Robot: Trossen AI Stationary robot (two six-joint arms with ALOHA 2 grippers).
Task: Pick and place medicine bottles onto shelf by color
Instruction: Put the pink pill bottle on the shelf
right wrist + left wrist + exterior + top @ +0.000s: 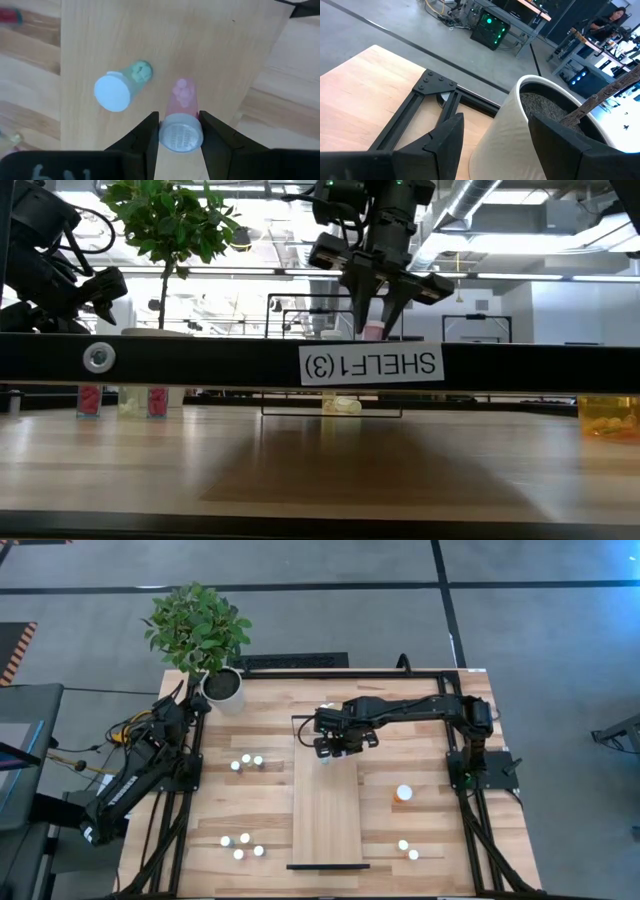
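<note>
The right gripper [180,131] is closed on a pink bottle [182,107]. Its two dark fingers [146,134] press the cap from opposite sides, so the bottle hangs cap-up with its body pointing down toward the shelf [210,45]. This hold keeps the base free to meet the wood first. The low view shows the pink bottle [373,331] between the fingertips, raised above the shelf surface and not touching it.

Just beside the held bottle, on the shelf board, stands a green bottle [121,86] with a white cap, apart from the pink one. The spacing suggests that each colour is given its own station along the board; the pink bottle appears intended for a spot next to the green one.

Farther out from the right gripper [338,745], the remaining bottles stand on the table off the shelf [327,830]: a group of three [246,761] to one side, another group [241,843] nearer the shelf's far end, an orange bottle [403,794] and a pair [408,850] on the opposite side. They are well apart from the fingers and await collection.

The left gripper [495,140] waits at the table's corner with its fingers spread, close to the white plant pot [535,125] and well clear of the working area.
</note>
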